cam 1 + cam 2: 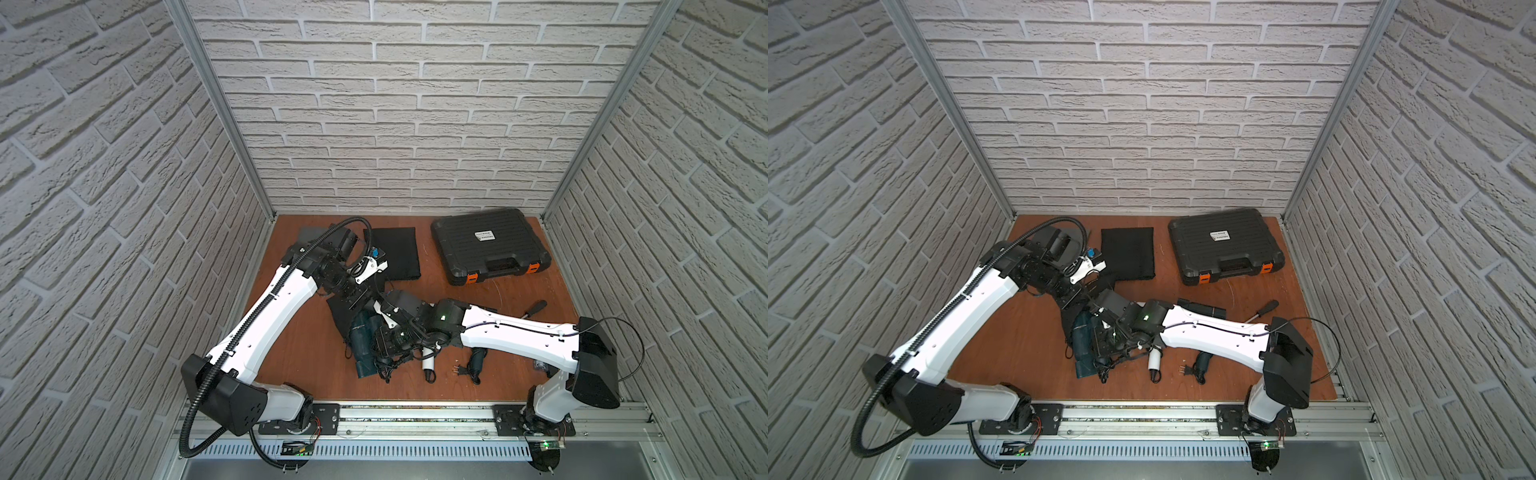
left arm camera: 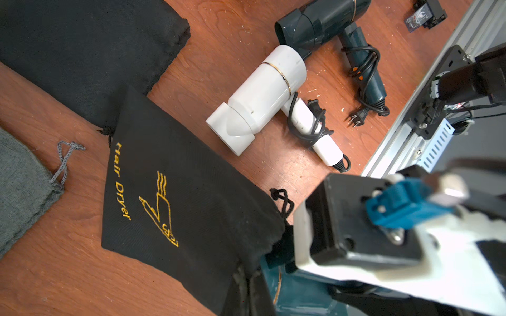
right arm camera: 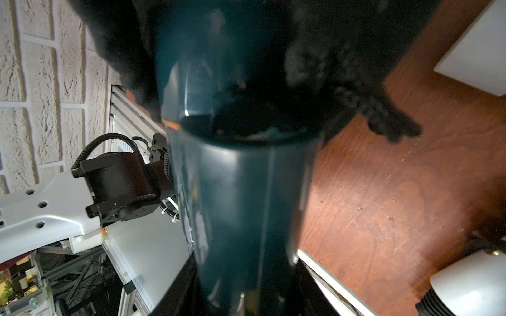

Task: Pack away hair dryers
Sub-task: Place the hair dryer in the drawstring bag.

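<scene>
Teal hair dryer (image 3: 241, 191), gripped by the right hand (image 3: 243, 287), may snag the black pouch (image 2: 178, 191) rim, dragging it from the pinch of the closed left hand (image 2: 250, 294).

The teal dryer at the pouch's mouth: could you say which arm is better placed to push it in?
Right, probably: the right gripper holds the teal dryer; the left gripper pinches the pouch.

A reddish-brown wooden table (image 1: 299, 353) was enclosed on three sides by walls (image 1: 395, 104) clad in white brick-pattern panels. Aluminium posts (image 1: 217, 104) were set at the table's far corners, and an aluminium rail (image 1: 415, 415) was mounted along its near edge.
</scene>
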{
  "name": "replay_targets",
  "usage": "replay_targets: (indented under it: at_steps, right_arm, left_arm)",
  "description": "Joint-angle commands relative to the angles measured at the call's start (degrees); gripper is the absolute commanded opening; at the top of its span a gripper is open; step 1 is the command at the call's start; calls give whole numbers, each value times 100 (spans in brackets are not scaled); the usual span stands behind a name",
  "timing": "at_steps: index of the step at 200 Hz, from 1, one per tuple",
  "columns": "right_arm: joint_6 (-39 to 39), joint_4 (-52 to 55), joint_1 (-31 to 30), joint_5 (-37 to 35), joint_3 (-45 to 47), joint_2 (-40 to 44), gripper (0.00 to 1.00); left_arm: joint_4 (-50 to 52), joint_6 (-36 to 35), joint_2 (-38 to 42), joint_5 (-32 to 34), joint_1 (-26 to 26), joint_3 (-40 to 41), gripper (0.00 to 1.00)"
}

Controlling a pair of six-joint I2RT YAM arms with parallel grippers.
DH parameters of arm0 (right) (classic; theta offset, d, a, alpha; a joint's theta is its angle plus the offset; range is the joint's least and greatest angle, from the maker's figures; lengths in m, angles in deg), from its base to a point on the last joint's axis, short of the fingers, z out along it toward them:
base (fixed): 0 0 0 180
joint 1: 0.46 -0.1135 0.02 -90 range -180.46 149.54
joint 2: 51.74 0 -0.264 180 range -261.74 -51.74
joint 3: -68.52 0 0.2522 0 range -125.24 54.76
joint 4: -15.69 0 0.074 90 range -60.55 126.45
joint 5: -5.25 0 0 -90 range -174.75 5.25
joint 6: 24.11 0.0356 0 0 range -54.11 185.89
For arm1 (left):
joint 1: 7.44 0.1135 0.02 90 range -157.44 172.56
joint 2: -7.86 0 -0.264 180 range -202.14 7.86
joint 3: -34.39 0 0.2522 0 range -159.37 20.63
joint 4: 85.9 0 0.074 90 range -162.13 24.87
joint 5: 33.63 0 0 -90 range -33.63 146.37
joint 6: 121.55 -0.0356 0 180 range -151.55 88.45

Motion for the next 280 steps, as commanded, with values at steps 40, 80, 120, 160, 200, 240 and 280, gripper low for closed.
replay_targets:
  at_steps: [40,80,120,160,200,240,280]
  right_arm:
    - [550,-658,155,440,-182,148,3]
    - [801,-1087,273,303,155,376,3]
    - [922,-1439,398,405,318,428,3]
    - [960,-1710,457,632,348,399,3]
    - [1137,-2453,468,1037,431,339,3]
    - [989,-2343,389,1163,368,275,3]
    - [688,-1770,394,910,320,264,3]
  left_arm:
    - [23,-115,140,-45,-134,48,0]
    - [77,-166,210,-162,-152,79,0]
    - [160,-266,333,-373,-160,172,0]
    - [334,-411,433,-697,-167,182,0]
    - [223,-371,426,-413,-193,265,0]
    - [100,-313,382,-131,-191,217,0]
    - [364,-511,388,-579,-168,-39,0]
